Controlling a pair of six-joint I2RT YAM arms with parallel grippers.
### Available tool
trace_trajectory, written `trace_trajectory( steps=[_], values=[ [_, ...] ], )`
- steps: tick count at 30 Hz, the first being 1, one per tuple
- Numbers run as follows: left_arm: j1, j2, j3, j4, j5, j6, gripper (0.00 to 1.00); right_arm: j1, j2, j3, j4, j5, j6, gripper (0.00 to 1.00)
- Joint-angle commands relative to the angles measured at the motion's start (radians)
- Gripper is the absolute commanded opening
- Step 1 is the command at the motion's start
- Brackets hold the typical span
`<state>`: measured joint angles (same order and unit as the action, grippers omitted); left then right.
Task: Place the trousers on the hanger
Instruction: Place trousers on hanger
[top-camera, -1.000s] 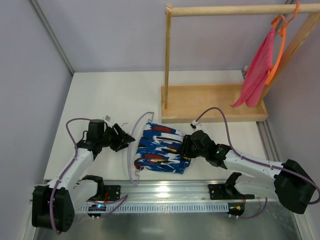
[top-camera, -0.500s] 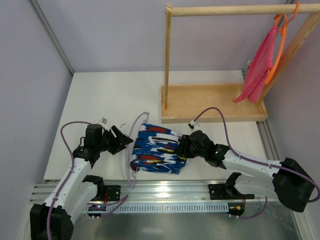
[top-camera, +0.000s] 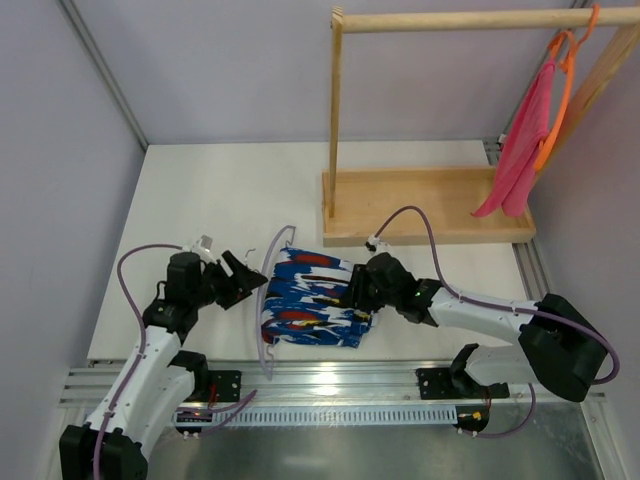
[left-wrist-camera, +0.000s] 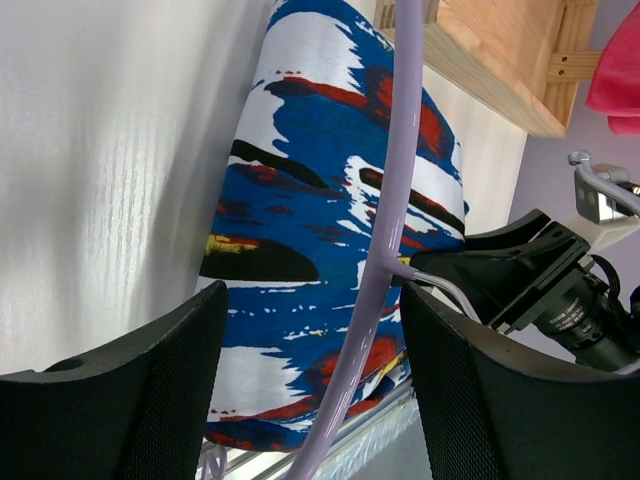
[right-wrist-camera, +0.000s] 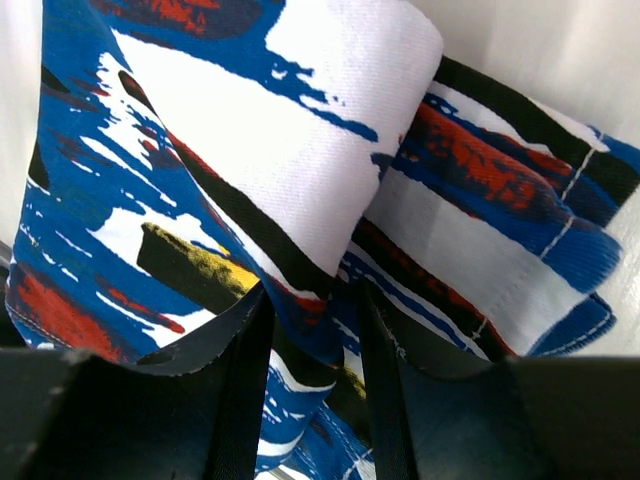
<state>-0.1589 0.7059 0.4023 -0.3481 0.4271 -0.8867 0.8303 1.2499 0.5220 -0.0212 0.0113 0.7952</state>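
The trousers (top-camera: 305, 300) lie folded near the table's front edge, royal blue with white, red, black and yellow patches. The lavender hanger (top-camera: 264, 300) lies along their left side, and part of it rests on the cloth. My left gripper (top-camera: 252, 280) is open. In the left wrist view the hanger's bar (left-wrist-camera: 400, 150) runs between the spread fingers over the trousers (left-wrist-camera: 320, 200). I cannot tell whether the bar touches either finger. My right gripper (top-camera: 352, 297) is at the trousers' right edge. In the right wrist view it (right-wrist-camera: 310, 310) is part open around a fold of the trousers (right-wrist-camera: 250, 130).
A wooden rack stands at the back right with its base (top-camera: 425, 205) on the table and its post (top-camera: 334, 110) upright. An orange hanger (top-camera: 560, 90) with a pink-red cloth (top-camera: 520, 140) hangs from it. A metal rail (top-camera: 330, 378) runs along the front edge.
My right gripper has moved left with the trousers' edge, shifting the cloth slightly leftward. The left arm has turned a little. The pink cloth has swung.
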Motion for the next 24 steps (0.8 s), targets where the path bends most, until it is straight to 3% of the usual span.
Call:
trace_trajectory(
  steps=[1, 3, 7, 11, 14, 17, 19, 20, 21, 24],
  values=[
    [0.001, -0.026, 0.007, 0.057, 0.042, 0.008, 0.69, 0.006, 0.022, 0.042, 0.053, 0.003, -0.019, 0.41],
    [0.002, -0.031, 0.006, 0.069, 0.059, 0.008, 0.69, 0.006, 0.025, 0.049, 0.053, 0.001, -0.017, 0.42],
    [0.002, -0.037, -0.005, 0.119, 0.105, -0.003, 0.68, 0.006, 0.026, 0.044, 0.069, -0.033, -0.004, 0.53],
    [0.002, -0.016, -0.005, 0.112, 0.099, 0.0, 0.6, 0.006, 0.028, 0.027, 0.118, -0.051, 0.019, 0.55],
    [0.001, 0.003, 0.007, 0.057, 0.047, 0.015, 0.49, 0.006, 0.032, 0.016, 0.159, -0.068, 0.03, 0.55],
    [0.001, 0.007, 0.035, -0.028, -0.04, 0.022, 0.44, 0.012, 0.036, 0.022, 0.179, -0.083, 0.041, 0.54],
    [0.001, -0.005, 0.062, -0.069, -0.082, 0.026, 0.48, 0.021, 0.029, 0.044, 0.176, -0.082, 0.053, 0.42],
    [0.001, -0.017, 0.069, -0.069, -0.111, 0.037, 0.55, 0.024, 0.022, 0.053, 0.175, -0.08, 0.059, 0.36],
    [-0.001, -0.038, 0.075, -0.065, -0.125, 0.041, 0.56, 0.027, 0.014, 0.081, 0.172, -0.077, 0.064, 0.25],
    [-0.001, -0.062, 0.084, -0.01, -0.152, 0.04, 0.56, 0.032, 0.043, 0.156, 0.165, -0.066, 0.075, 0.1]
  ],
)
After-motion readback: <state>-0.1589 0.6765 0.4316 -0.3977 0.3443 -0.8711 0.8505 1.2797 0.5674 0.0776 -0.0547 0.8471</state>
